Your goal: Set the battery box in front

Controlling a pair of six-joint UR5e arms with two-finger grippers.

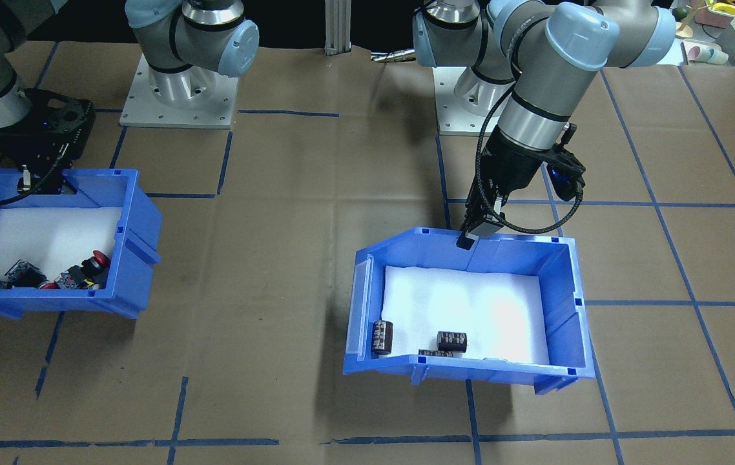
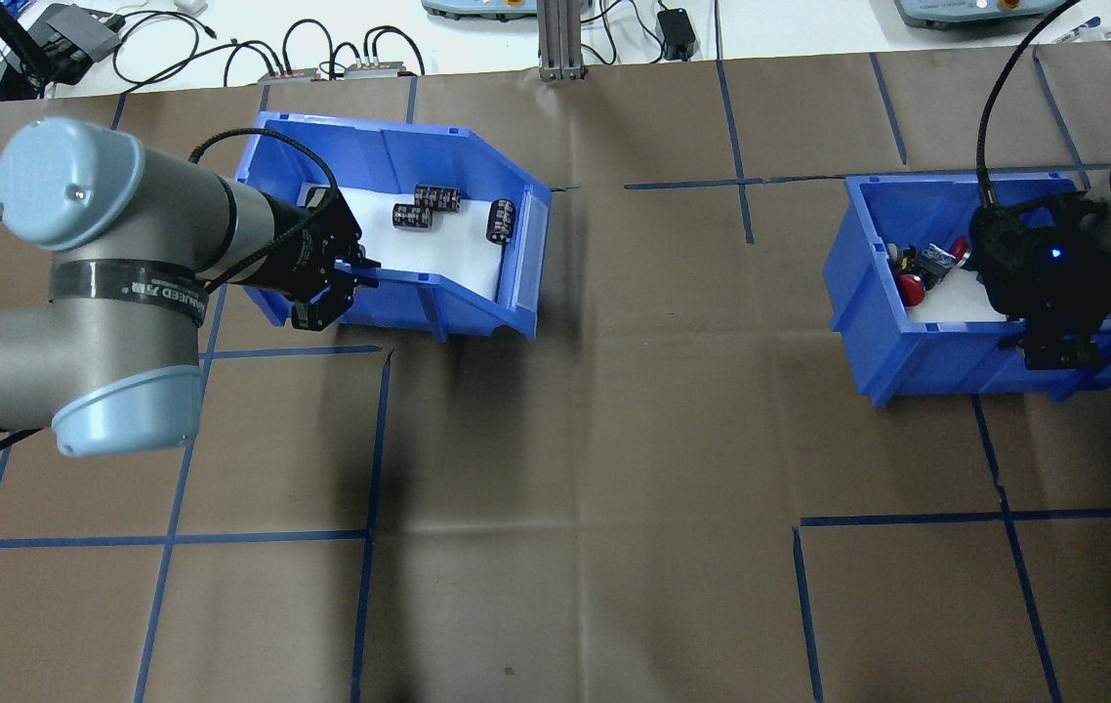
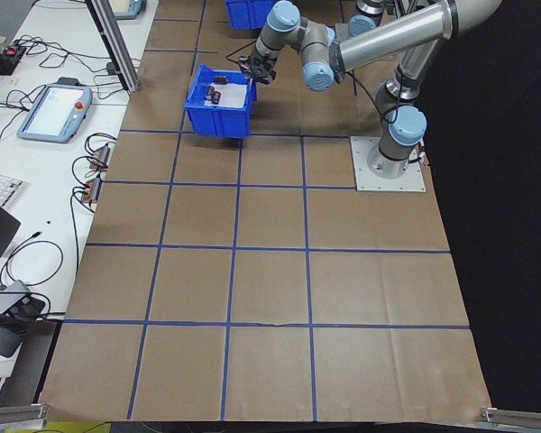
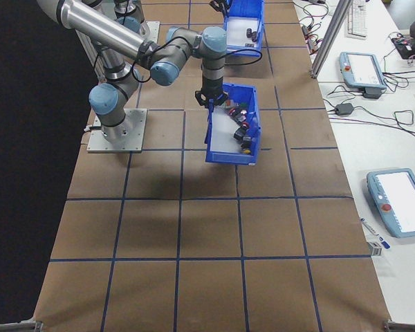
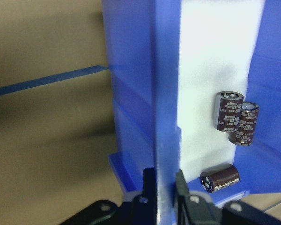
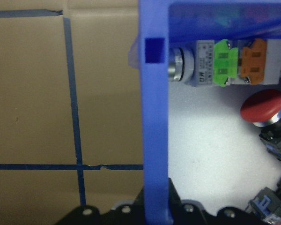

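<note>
On the robot's left half of the table [image 2: 614, 439], toward the far edge as seen from the overhead camera, the battery box [image 2: 448, 293] is found, a blue bin with a white foam liner [image 1: 471, 303] and its sloped, cut-away end turned toward the middle of the table. Three dark batteries [image 2: 436, 198] lie on the liner near that sloped end, two close together and one a little apart. The box's wall nearest the robot is pinched by the left hand [image 2: 352, 276], one finger inside the bin and one outside, as is shown plainly in the left wrist view, where the blue wall runs up between the two black fingers [image 5: 147, 187]. In the front-facing view the box appears tilted, its gripped side raised, though whether its far side touches the brown paper cannot be told with certainty. On the robot's right half of the table a second blue bin [image 2: 917, 361] is seen, holding push-button switches [image 6: 225, 63], a red mushroom button [image 6: 262, 108] among them. Its near wall is likewise clamped by the right hand [image 2: 1055, 342], the rim passing between the fingers in the right wrist view. The two bins stand well apart. The table is covered in brown paper marked with a blue tape grid [image 2: 375, 459].
</note>
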